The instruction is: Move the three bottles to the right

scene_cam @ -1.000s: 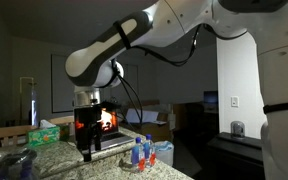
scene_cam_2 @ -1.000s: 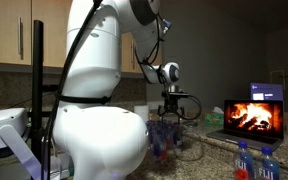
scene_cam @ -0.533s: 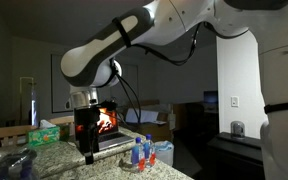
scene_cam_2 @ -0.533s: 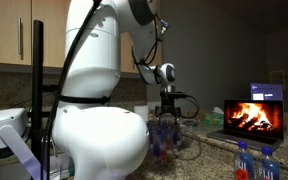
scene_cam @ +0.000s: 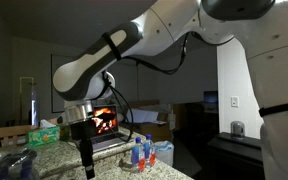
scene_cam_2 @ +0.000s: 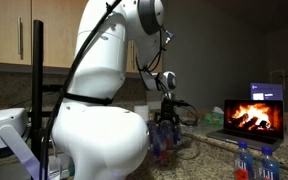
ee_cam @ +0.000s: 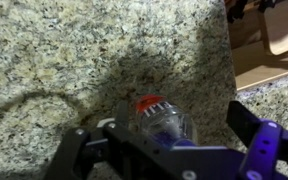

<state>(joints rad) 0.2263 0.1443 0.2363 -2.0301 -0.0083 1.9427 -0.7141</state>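
In the wrist view a small clear bottle (ee_cam: 156, 118) with a blue cap and a red patch on its label sits on the granite counter between my open gripper's (ee_cam: 162, 142) two fingers, which are apart from it on both sides. In an exterior view the gripper (scene_cam: 86, 162) hangs low over the counter, left of a group of small blue-capped bottles (scene_cam: 142, 152). In an exterior view the gripper (scene_cam_2: 166, 118) is just above a bluish bottle cluster (scene_cam_2: 164, 140), and two small bottles (scene_cam_2: 254, 161) stand at the lower right.
An open laptop showing a fire stands behind in both exterior views (scene_cam: 106, 122) (scene_cam_2: 252, 114). A tissue box (scene_cam: 44, 134) and a lit screen (scene_cam: 29, 100) stand at the back. A clear plastic object (scene_cam: 14, 165) lies near the counter's front. Boxes (ee_cam: 274, 40) lie past the counter edge.
The arm has lowered the gripper toward the counter and turned it somewhat. The bottles have not moved.
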